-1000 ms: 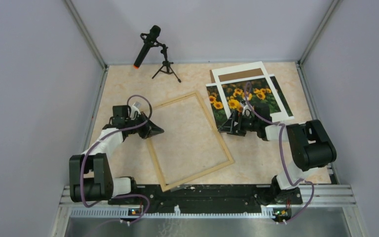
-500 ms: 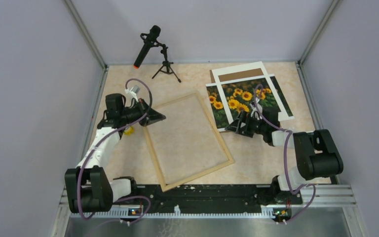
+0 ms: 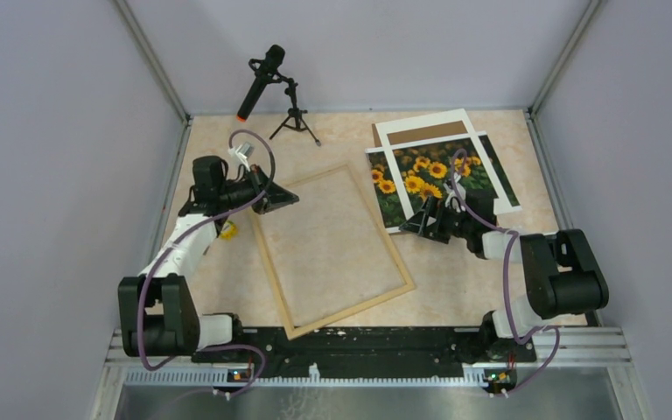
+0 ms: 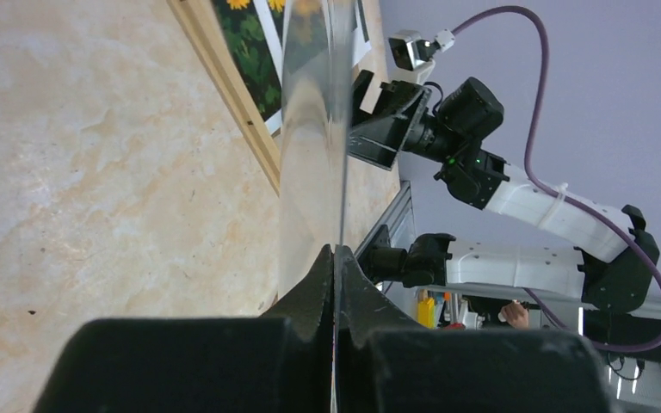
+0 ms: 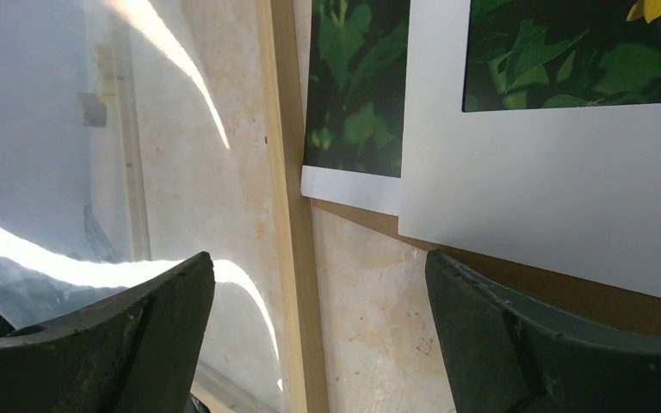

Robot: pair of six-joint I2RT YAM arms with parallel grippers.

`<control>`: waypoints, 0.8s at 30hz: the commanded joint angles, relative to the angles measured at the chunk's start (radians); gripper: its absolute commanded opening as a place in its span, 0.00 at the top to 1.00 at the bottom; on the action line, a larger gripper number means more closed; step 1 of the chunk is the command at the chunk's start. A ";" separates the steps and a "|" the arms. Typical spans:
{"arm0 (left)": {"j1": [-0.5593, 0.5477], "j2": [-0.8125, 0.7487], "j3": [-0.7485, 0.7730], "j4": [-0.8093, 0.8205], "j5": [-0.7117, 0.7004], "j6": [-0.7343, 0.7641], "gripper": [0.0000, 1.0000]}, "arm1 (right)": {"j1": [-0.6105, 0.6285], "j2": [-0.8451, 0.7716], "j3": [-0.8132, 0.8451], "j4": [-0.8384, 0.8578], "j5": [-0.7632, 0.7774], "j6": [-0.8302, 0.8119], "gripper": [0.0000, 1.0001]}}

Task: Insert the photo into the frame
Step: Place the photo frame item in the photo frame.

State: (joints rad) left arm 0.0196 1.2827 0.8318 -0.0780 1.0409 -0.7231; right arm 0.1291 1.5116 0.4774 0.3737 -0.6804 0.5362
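The photo (image 3: pixel 416 182) of sunflowers lies at the back right, partly under a white mat (image 3: pixel 487 203) and over a brown board (image 3: pixel 422 133). The light wood frame (image 3: pixel 272 278) lies tilted at mid table. My left gripper (image 3: pixel 285 200) is shut on the far left edge of a clear pane (image 3: pixel 328 238) over the frame opening. In the left wrist view the pane (image 4: pixel 314 129) stands edge-on between my shut fingers (image 4: pixel 308 297). My right gripper (image 3: pixel 410 227) is open and empty beside the frame's right rail (image 5: pixel 293 215), near the photo's corner (image 5: pixel 353 95).
A black microphone on a small tripod (image 3: pixel 267 83) stands at the back left. A small yellow object (image 3: pixel 227 230) lies under the left arm. Grey walls close in the table on three sides.
My left gripper has moved toward the back with the pane edge in it. My right gripper drew back a little to the right, still beside the frame rail, and has since stayed still.
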 commanded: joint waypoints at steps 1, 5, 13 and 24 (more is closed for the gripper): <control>0.000 0.040 -0.040 0.140 -0.041 -0.062 1.00 | -0.013 -0.007 -0.022 -0.015 0.048 -0.016 0.09; 0.005 0.073 -0.064 0.183 -0.069 -0.060 1.00 | -0.014 -0.007 -0.023 -0.016 0.052 -0.018 0.09; 0.038 0.093 -0.118 0.194 -0.080 -0.055 1.00 | -0.014 -0.003 -0.022 -0.013 0.046 -0.016 0.09; 0.102 0.126 -0.141 0.096 -0.073 0.020 1.00 | -0.014 0.007 -0.025 -0.002 0.039 -0.013 0.09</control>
State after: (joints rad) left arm 0.1047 1.3884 0.7086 0.0261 0.9546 -0.7387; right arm 0.1272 1.5120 0.4774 0.3752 -0.6785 0.5396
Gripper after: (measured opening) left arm 0.004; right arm 0.908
